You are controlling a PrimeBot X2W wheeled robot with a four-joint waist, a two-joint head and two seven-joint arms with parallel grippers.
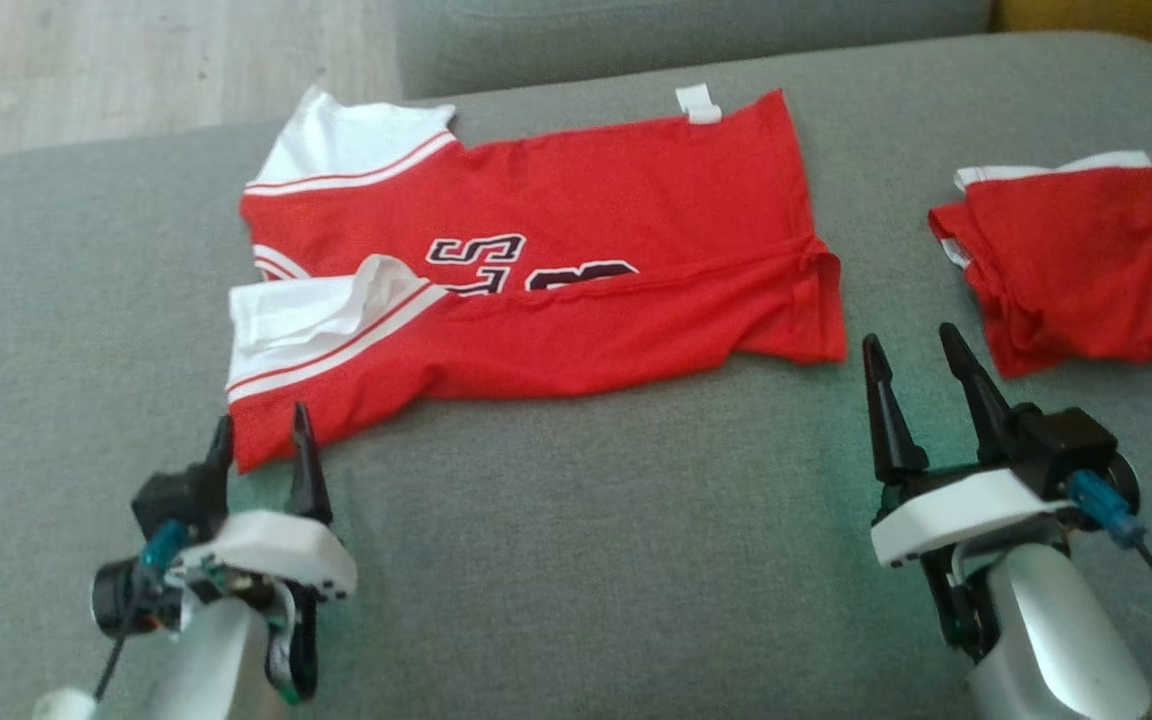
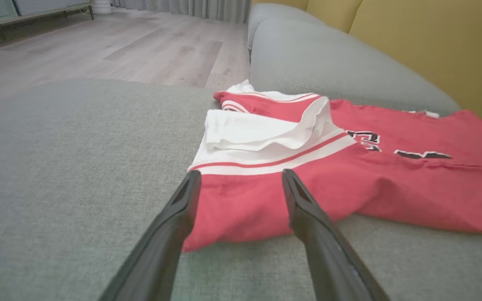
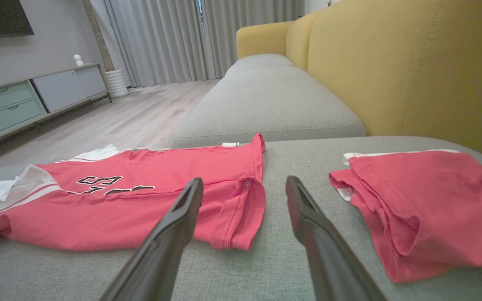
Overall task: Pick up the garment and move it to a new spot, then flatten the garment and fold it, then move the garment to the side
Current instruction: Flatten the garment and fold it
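The garment [image 1: 576,260] is a red jersey with white sleeves and black lettering, lying spread on the grey cushion [image 1: 576,520] with its near long edge folded over toward the middle. My left gripper [image 1: 263,425] stands open at the jersey's near left corner, fingertips over the red fabric [image 2: 241,200]. My right gripper [image 1: 911,345] is open too, hovering over bare cushion just right of the jersey's near right hem [image 3: 241,217], between the two red pieces. Nothing is held by either.
A second red garment [image 1: 1076,260], folded small with a white trim, lies at the right on the same cushion, also in the right wrist view [image 3: 425,209]. Behind is another grey seat [image 3: 266,100], a yellow backrest [image 3: 412,67] and wooden floor [image 2: 98,46].
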